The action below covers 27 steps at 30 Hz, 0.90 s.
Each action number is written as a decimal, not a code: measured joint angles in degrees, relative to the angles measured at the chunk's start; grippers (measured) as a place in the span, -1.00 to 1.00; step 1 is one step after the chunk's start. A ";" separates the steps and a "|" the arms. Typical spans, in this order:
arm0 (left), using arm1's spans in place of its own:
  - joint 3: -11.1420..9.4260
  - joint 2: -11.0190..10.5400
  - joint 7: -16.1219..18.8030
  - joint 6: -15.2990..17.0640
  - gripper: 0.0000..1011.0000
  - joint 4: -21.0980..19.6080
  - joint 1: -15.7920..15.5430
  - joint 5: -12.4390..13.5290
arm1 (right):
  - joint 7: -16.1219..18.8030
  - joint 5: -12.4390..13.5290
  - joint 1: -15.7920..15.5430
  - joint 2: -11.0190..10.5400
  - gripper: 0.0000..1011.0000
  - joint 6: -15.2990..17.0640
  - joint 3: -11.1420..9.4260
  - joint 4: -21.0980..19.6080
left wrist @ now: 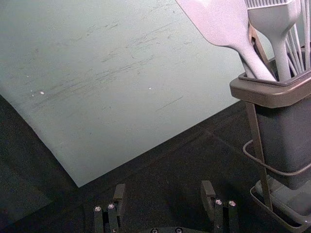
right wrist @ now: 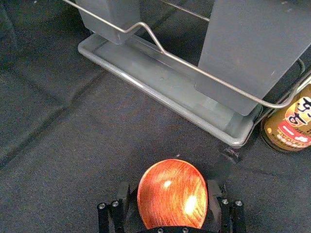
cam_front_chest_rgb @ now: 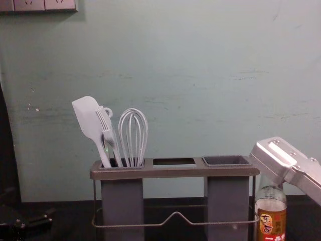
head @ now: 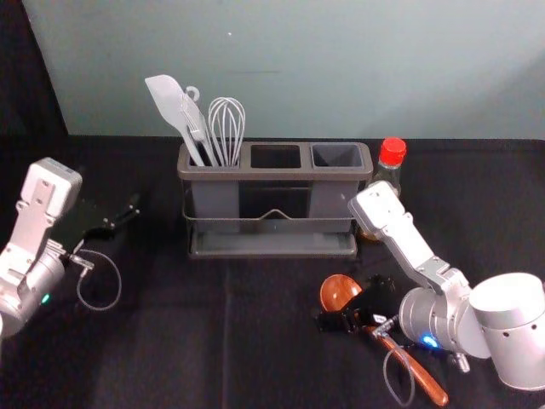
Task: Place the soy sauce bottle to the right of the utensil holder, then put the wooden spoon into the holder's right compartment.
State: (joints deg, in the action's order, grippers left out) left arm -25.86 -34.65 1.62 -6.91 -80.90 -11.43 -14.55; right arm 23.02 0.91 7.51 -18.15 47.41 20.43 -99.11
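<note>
- The left gripper (head: 119, 217) hung above the left part of the desk (head: 170, 341), near the holder's left end and apart from it; in its wrist view its two fingers were spread with a gap between.
- The right gripper (head: 353, 307) was low over the right part of the desk, between the holder and the near edge; in its wrist view the fingers were spread, one on each side of the spoon's bowl. Whether they touched the wood, I could not tell.
- The wooden spoon (head: 341, 290) lay on the desk in front of the holder's right end, outside its compartments, its bowl toward the holder and its handle slanting toward the near right corner.
- The soy sauce bottle (head: 392, 156) stood upright just beside the holder's right end, near the far edge of the desk, red cap on top, partly behind the right arm.
- The utensil holder (head: 272, 174) stood near the far edge of the desk, before the pale wall (head: 341, 68).
- Its left compartment held a white spatula (head: 170, 100), a fork-like utensil (cam_front_chest_rgb: 106, 125) and a whisk (head: 227, 128); the right compartment (head: 336, 156) was at the bottle's end.
</note>
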 joint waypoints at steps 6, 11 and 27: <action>0.00 0.00 0.00 0.00 0.98 0.00 0.00 0.00 | 0.35 -0.55 -0.27 0.54 0.91 -0.45 -0.54 0.21; 0.00 0.00 0.00 0.00 0.98 0.00 0.00 0.00 | 0.42 -0.69 -0.70 1.14 0.68 -0.58 -1.40 0.27; 0.00 0.00 0.00 0.00 0.98 0.00 0.00 0.00 | -0.26 1.48 -10.28 -0.21 0.66 -8.04 -7.89 -11.28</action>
State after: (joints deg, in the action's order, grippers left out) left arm -25.86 -34.65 1.62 -6.91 -80.90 -11.43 -14.55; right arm 22.76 2.40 -2.77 -18.36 39.37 12.54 -110.39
